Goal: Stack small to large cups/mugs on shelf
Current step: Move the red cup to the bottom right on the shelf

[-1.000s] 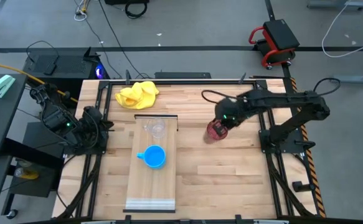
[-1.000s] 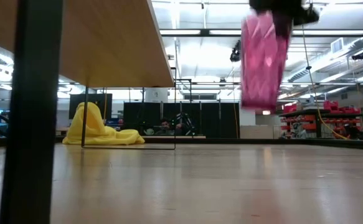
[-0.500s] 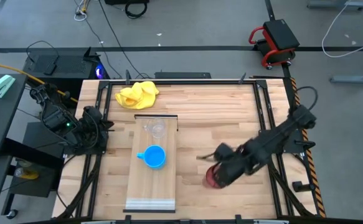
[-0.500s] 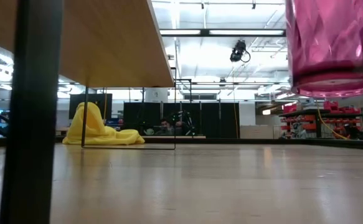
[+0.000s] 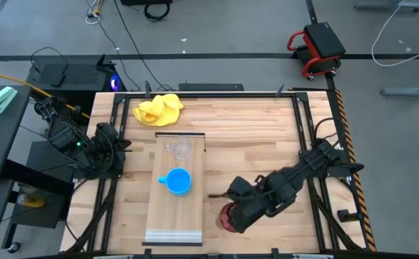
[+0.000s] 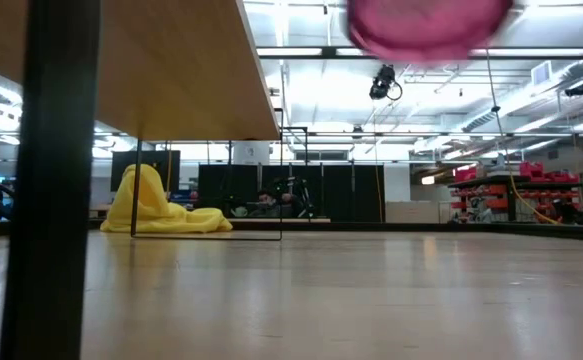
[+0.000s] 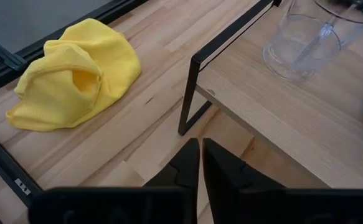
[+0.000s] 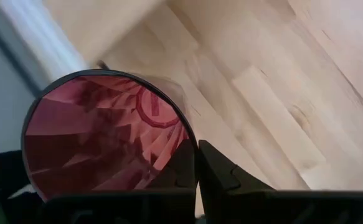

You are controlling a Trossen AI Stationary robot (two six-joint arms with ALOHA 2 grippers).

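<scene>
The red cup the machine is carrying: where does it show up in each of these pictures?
High view: red cup low in the picture, right of the shelf, held by the right gripper.
Low view: its bottom hangs at the top edge.
Left wrist view: not in it.
Right wrist view: its open mouth fills the lower left.
Shared landmark: the shelf's pale end strip.

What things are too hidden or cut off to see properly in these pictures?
- Red cup: the high view hides most of it under the right gripper; the low view cuts it off at the top edge.
- Blue mug: only a sliver at the left wrist view's edge.
- Shelf: the low view shows only its underside, so nothing standing on it.
</scene>
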